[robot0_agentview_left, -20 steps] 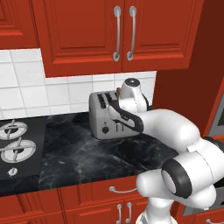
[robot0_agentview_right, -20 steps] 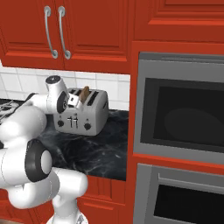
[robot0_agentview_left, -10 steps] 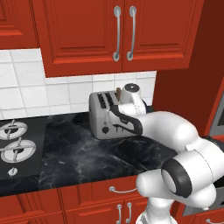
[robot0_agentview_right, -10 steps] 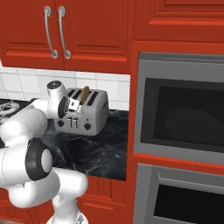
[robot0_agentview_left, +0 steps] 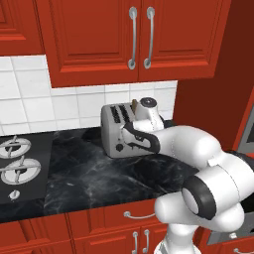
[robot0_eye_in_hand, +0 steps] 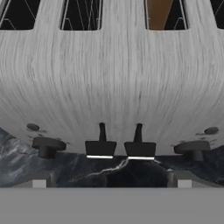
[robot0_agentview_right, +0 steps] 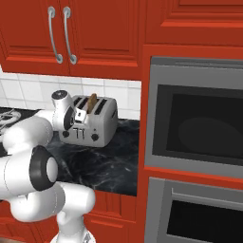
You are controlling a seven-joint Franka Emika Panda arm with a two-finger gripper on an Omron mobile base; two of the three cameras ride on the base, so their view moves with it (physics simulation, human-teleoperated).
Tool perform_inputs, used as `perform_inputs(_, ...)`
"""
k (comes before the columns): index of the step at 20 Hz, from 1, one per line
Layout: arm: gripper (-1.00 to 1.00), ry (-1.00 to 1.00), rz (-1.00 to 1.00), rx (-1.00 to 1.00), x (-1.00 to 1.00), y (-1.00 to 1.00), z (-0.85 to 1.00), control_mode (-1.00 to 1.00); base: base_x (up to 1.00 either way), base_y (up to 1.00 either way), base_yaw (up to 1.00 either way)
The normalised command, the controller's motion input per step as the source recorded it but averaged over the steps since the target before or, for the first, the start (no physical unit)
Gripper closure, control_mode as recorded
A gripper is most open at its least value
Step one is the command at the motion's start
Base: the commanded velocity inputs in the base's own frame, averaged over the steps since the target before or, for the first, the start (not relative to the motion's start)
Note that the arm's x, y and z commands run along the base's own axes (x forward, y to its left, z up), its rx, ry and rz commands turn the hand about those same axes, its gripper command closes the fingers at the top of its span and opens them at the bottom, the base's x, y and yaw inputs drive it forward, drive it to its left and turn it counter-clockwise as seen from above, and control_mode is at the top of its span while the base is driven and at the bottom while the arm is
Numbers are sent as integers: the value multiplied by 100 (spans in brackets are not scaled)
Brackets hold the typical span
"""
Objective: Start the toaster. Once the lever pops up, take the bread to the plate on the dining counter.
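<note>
The toaster [robot0_agentview_left: 124, 130] stands on the black marble tabletop [robot0_agentview_left: 99, 173], close to the white tiled wall [robot0_agentview_left: 30, 106] and under the red upper cabinets [robot0_agentview_left: 134, 34]. It is silver-grey and has four slots on top. The bread [robot0_agentview_right: 92, 102] stands upright in one slot and its brown upper edge rises above the top of the toaster. In the hand view the slice [robot0_eye_in_hand: 159, 13] is in the third slot from the left, and the other slots look dark and hollow.

On the front face of the toaster there are two black levers [robot0_eye_in_hand: 100, 146] side by side in the middle, and one round black knob [robot0_eye_in_hand: 48, 145] near each lower corner.

The gripper [robot0_eye_in_hand: 111, 181] is just in front of this face, over the levers, and looks down along it. The jaws are spread wide, one tip at each side of the hand view, and they grasp nothing. In the base views the white arm [robot0_agentview_left: 198, 149] reaches forward to the toaster and its wrist hides part of the front.

To the left of the toaster the stove burners [robot0_agentview_left: 17, 166] are set in the tabletop. On the right there is a built-in oven [robot0_agentview_right: 194, 123] in a red wall column.
</note>
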Motion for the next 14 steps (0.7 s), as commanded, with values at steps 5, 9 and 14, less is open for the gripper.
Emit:
perform_inputs(5, -100, 0, 0, 0, 14, 14, 0, -100, 0, 0, 0)
perform_inputs(9, -100, 0, 0, 0, 5, 12, -2, -100, 0, 0, 0)
perform_inputs(14, -100, 0, 0, 0, 0, 0, 0, -100, 0, 0, 0)
